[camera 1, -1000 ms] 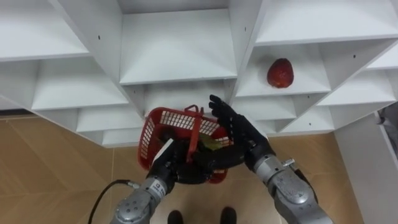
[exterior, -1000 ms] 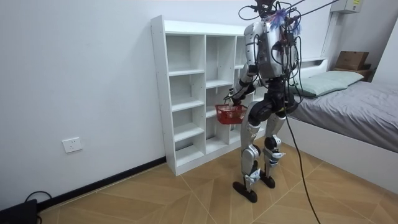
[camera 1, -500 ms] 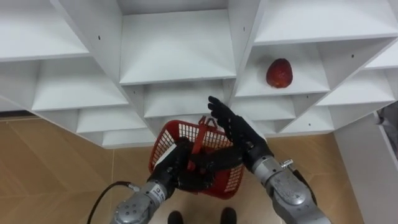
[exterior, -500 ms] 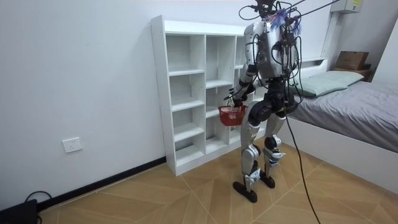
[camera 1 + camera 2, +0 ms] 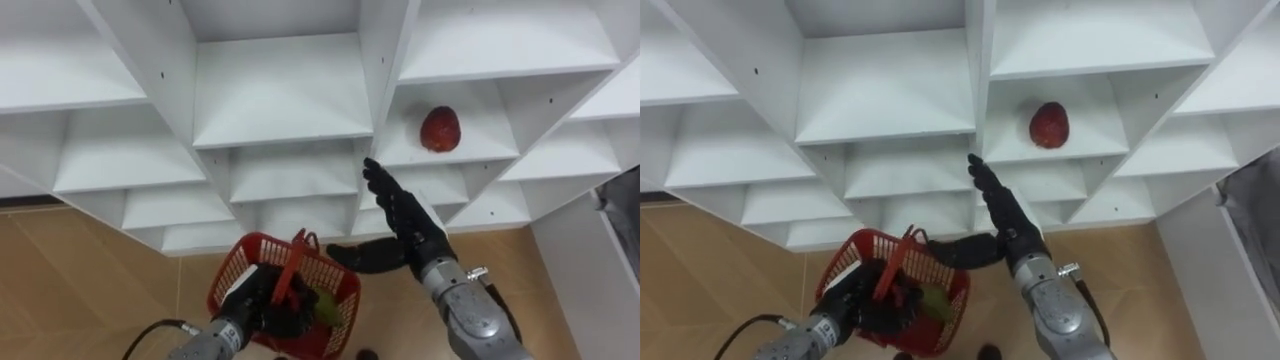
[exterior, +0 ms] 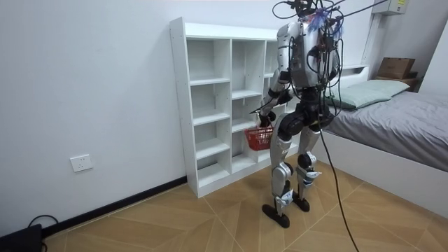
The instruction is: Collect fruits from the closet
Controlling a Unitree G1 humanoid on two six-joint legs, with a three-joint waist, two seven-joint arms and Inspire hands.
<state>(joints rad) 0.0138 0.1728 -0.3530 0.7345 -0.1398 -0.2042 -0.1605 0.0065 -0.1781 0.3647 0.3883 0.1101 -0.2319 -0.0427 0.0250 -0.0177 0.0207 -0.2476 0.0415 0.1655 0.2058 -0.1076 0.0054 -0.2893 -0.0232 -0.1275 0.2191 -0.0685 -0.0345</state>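
A red apple-like fruit [image 5: 440, 129] lies on a white closet shelf, upper right of centre. My right hand [image 5: 402, 222] is open, its fingers stretched up toward that shelf's edge, a short way below and left of the fruit. My left hand [image 5: 262, 303] is shut on the handle [image 5: 293, 268] of a red mesh basket [image 5: 232, 283], held low in front of me. A green fruit [image 5: 325, 303] lies inside the basket. In the room view the basket [image 6: 258, 138] hangs at hip height.
The white closet [image 6: 210, 105] has open compartments in four columns; I stand right in front of it on a wooden floor [image 5: 90, 270]. A divider panel [image 5: 375, 70] rises just left of the fruit's compartment. A bed [image 6: 399, 119] is to my right.
The basket has dropped lower and to the left in my left hand. My right hand has shifted a little toward the fruit's shelf.
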